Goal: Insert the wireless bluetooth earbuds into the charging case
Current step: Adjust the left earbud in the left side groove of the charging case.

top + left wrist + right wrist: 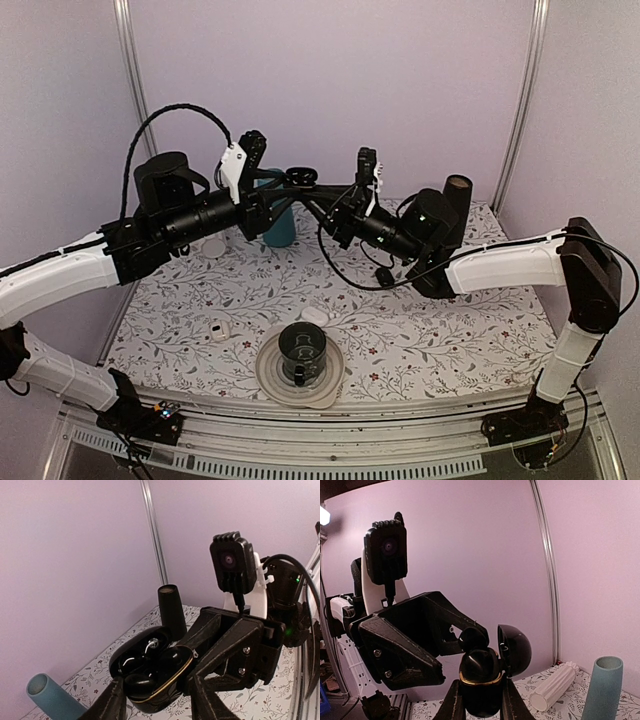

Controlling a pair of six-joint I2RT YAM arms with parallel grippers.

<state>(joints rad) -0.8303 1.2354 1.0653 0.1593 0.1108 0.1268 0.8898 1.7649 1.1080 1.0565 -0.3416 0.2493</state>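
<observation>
The black charging case (300, 178) with a gold rim is held open, high above the table between both arms. My right gripper (482, 702) is shut on the case's body (481, 690), with the lid (515, 650) swung open to the back. Glossy black earbuds lie in the case (139, 682); one (472, 637) sticks up above the rim. My left gripper (156, 700) is open, with its fingers (116, 702) spread either side of the case's near end (165, 692). In the right wrist view one left finger tip sits against the raised earbud.
A teal cylinder (280, 225) and a black cylinder (457, 200) stand at the back of the flowered table. A white ribbed cylinder (552, 687) lies there. A white plate (268, 372) with a black cup stands at the front middle. Small white pieces (219, 330) lie nearby.
</observation>
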